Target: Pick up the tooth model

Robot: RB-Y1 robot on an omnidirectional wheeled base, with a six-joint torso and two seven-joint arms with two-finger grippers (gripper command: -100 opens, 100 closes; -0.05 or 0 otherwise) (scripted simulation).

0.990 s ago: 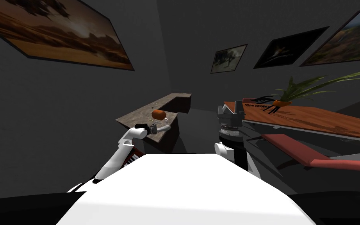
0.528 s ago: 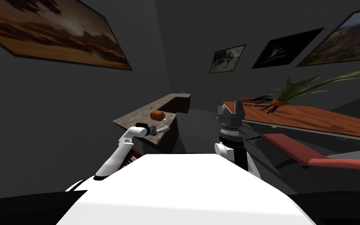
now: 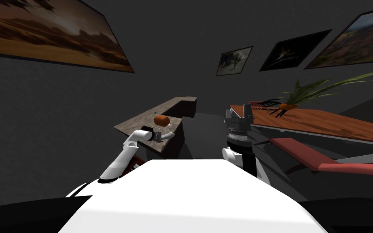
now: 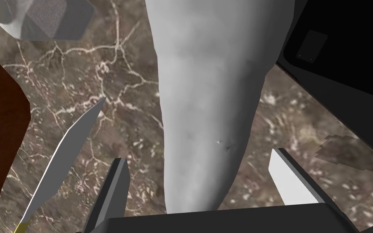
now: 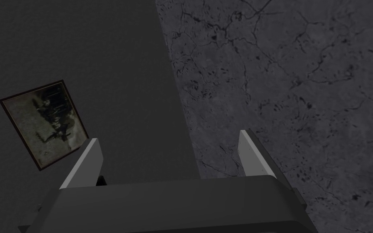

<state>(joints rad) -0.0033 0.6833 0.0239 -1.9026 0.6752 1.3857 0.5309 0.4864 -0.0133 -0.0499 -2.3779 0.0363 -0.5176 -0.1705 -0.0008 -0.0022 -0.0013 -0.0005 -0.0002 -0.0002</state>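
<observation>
Right gripper (image 3: pixel 238 116) raised mid-frame in head view, fingers apart. Left gripper (image 4: pixel 198 155) centre-left, fingers apart, straddling the pale grey tapered tooth model (image 4: pixel 206 89) without touching it. The model lies on the brown veined marble counter (image 4: pixel 121 101). Thin grey knife blade (image 4: pixel 66 149) just beside, orange cylinder (image 3: pixel 161 119) beyond.

I'm in a room of a home: framed pictures (image 3: pixel 56 34) on dark walls, a marble bench (image 3: pixel 139 120), a potted plant (image 3: pixel 291 104) on a wooden bench (image 3: pixel 327 121).

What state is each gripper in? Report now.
Left gripper: open, fingers either side of the tooth model, not gripping.
Right gripper: open, empty.
</observation>
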